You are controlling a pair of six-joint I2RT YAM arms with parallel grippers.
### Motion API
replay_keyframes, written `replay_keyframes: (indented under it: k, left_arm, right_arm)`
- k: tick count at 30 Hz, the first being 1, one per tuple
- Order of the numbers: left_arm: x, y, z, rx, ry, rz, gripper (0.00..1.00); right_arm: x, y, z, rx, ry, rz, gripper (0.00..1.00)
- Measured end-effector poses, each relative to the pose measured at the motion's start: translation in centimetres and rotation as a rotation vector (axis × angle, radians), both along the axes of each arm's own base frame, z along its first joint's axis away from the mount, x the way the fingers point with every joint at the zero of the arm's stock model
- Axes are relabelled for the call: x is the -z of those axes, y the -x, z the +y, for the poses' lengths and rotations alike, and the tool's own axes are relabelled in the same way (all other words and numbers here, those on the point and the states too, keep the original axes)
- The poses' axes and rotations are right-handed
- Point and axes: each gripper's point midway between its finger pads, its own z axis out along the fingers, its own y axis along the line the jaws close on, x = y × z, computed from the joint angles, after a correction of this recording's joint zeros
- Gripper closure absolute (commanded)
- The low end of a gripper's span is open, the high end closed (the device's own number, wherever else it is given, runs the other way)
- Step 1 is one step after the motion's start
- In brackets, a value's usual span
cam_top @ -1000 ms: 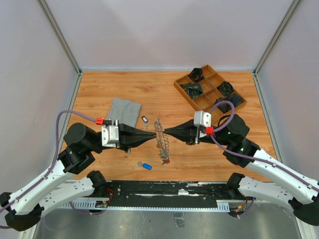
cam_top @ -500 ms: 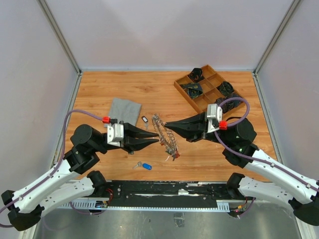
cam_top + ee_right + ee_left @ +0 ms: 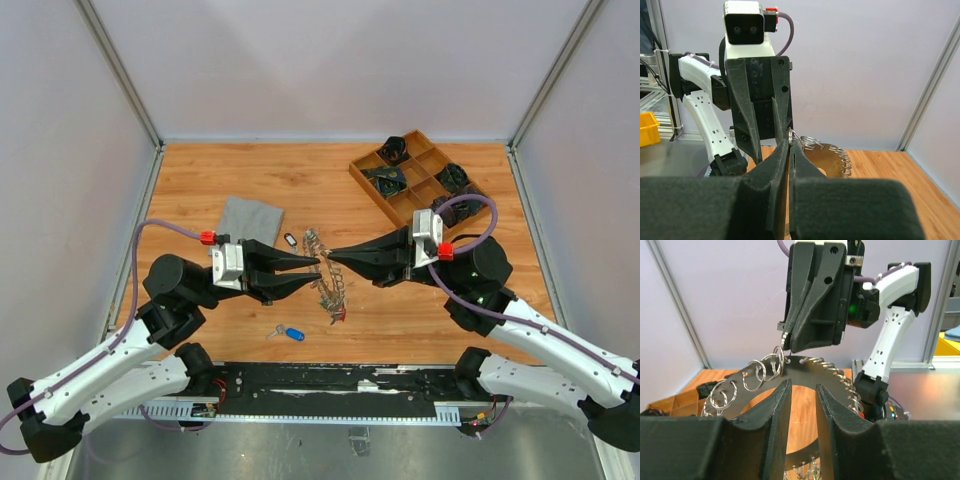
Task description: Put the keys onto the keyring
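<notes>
Left hand (image 3: 318, 271) opened, keyring (image 3: 328, 286) lengthwise near-far

The wooden bench (image 3: 300, 180) carries a grey cloth (image 3: 250, 222) toward its left edge, a black-tagged key (image 3: 290, 240) beside it, a blue-tagged key (image 3: 291, 333) by the near edge, and a compartment tray (image 3: 375, 193) at the far right corner.

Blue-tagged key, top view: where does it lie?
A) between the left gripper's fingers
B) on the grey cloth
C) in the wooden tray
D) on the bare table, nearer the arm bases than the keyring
D: the blue-tagged key lies on the bare wood of the table, on the near side of the keyring.
</notes>
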Motion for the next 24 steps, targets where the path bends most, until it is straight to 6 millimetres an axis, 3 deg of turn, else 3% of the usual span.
replay_keyframes:
  k: [5,14,19,24]
  left_arm:
    - [-1.0,0.0,0.5,-0.019,0.048,-0.008,0.59]
    - [-2.3,0.0,0.9,-0.031,0.097,-0.027,0.56]
    - [-2.3,0.0,0.9,-0.03,0.099,-0.024,0.59]
    - [-2.7,0.3,1.3,-0.03,0.111,-0.034,0.72]
  right_arm:
    - [0.1,0.1,0.1,-0.009,0.005,-0.001,1.0]
    - [0.3,0.8,0.3,-0.04,0.014,-0.008,1.0]
    - [0.4,1.2,0.5,-0.056,0.017,-0.008,1.0]
    - [0.4,1.0,0.5,-0.043,0.015,-0.007,1.0]
